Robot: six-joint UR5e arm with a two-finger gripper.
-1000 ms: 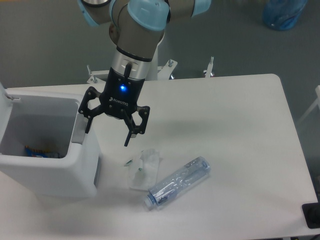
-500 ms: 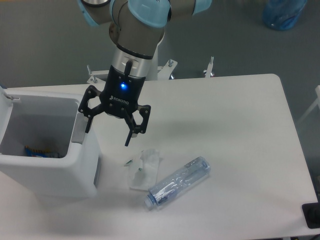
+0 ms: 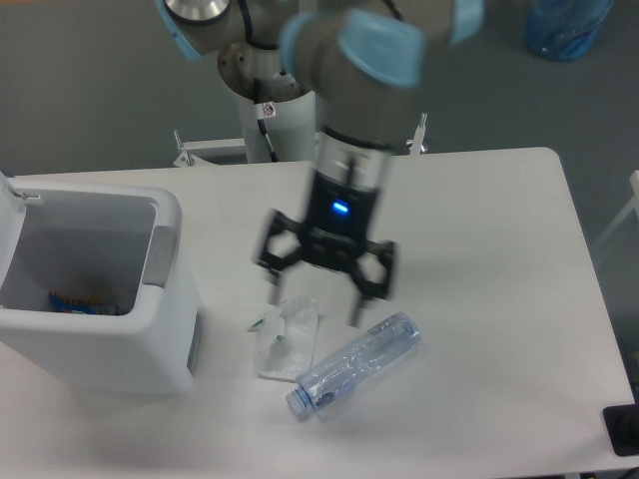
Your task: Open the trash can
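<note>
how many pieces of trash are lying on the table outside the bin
2. A crumpled clear wrapper lies just right of the trash can, and a clear plastic bottle lies on its side right of the wrapper. More items sit inside the can, partly hidden.

no readable text anywhere; gripper (image 3: 316, 303) body marking is motion-blurred, only a blue light shows

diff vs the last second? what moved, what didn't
The gripper swung right, away from the trash can, and now hangs blurred with open jaws over the clear wrapper and plastic bottle. It holds nothing. The can stays open with its lid up; wrapper and bottle have not shifted on the table.
</note>
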